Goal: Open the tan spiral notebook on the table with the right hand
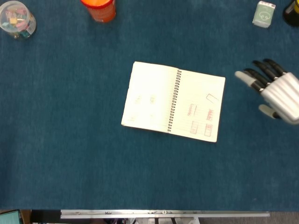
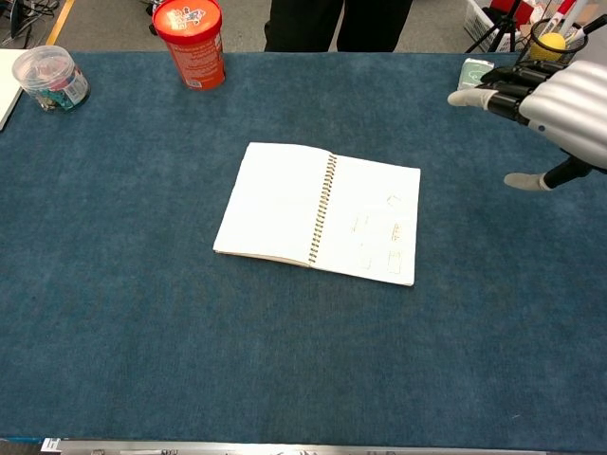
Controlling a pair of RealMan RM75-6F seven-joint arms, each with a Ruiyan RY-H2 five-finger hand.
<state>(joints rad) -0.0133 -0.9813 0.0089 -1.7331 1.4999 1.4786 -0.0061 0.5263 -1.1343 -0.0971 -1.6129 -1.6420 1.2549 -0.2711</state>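
Observation:
The spiral notebook (image 1: 174, 101) (image 2: 319, 211) lies open and flat in the middle of the blue table, both pages facing up, spiral running down its centre. Small red marks show on the right-hand page. My right hand (image 1: 275, 91) (image 2: 555, 104) hovers at the right edge of both views, well clear of the notebook. Its fingers are spread and it holds nothing. My left hand does not appear in either view.
An orange canister (image 1: 99, 8) (image 2: 190, 40) stands at the back. A clear jar of small items (image 1: 16, 18) (image 2: 52, 78) sits at the back left. A small white box (image 1: 263, 14) (image 2: 471, 78) and a black pen cup (image 2: 542, 52) are at the back right.

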